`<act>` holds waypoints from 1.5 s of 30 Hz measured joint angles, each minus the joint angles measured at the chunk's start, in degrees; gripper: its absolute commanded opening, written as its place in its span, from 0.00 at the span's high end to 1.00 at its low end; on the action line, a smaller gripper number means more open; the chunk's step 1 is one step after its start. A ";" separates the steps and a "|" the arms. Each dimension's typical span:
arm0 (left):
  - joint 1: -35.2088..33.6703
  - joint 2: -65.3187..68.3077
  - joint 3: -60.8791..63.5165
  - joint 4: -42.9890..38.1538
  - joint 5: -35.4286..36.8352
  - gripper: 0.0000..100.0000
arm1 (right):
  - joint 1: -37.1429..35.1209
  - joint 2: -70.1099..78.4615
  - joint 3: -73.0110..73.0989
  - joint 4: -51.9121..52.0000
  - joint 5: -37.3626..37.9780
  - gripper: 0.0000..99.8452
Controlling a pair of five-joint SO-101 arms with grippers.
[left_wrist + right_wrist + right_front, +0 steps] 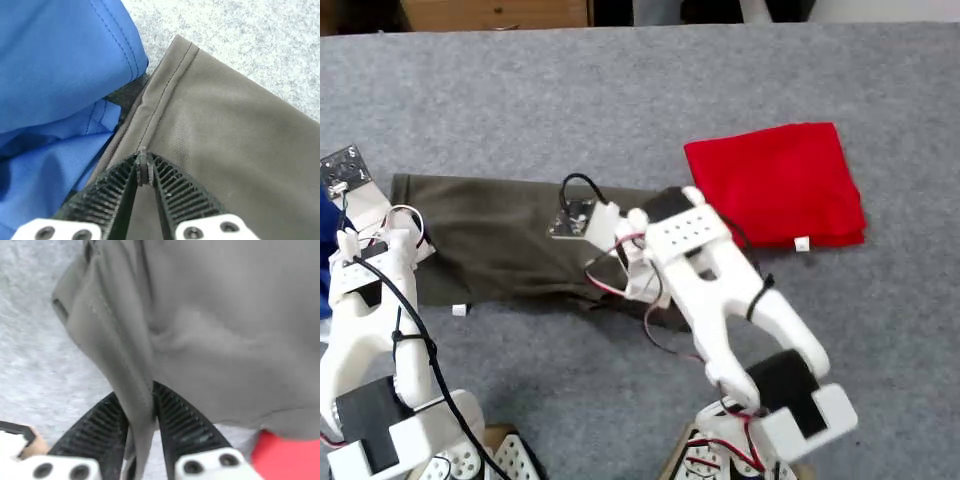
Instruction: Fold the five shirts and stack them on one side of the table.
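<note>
Now the left end effector [143,170] pinches the hem of the one olive shirt [500,235], one blue shirt [50,75] just beside it; the right end effector [145,415] clamps a fold of the olive shirt, one folded red shirt [775,185] nearby.

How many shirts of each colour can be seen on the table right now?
Red shirt, folded: 1
Olive-brown shirt, spread out: 1
Blue shirt, crumpled, apparently a single one: 1
Total: 3
</note>
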 measured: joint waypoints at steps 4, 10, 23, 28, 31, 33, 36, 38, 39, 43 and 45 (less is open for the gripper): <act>0.00 0.00 0.00 0.00 0.00 0.97 | 0.09 4.75 -7.03 0.00 3.34 0.99; 0.00 0.00 0.00 0.00 0.00 0.97 | 0.18 13.36 -17.67 0.00 5.36 0.98; 0.00 0.00 0.00 0.00 0.00 0.97 | 0.44 32.70 -45.27 9.41 2.29 0.66; 0.00 0.00 0.00 0.00 0.00 0.97 | 2.90 36.13 -55.30 13.80 -2.29 0.72; 0.00 0.00 0.00 0.00 0.00 0.97 | 5.10 37.10 -60.57 17.23 -4.75 0.77; 0.00 0.00 0.00 0.00 0.00 0.97 | 6.95 37.10 -63.65 19.69 -6.24 0.80; 0.00 0.00 0.00 0.00 0.00 0.97 | 8.44 37.10 -67.08 24.00 -7.65 0.88; 0.00 0.00 0.00 0.00 0.00 0.97 | 8.62 37.10 -67.52 24.88 -7.82 0.97; 0.00 0.00 0.00 0.00 0.00 0.97 | 8.62 37.10 -67.52 25.23 -8.00 0.99; 0.00 0.00 0.00 0.00 0.00 0.97 | 8.09 34.20 -62.15 25.49 -9.93 0.98; 0.00 0.00 0.00 0.00 0.00 0.97 | 5.89 31.47 -56.88 25.49 -10.29 0.99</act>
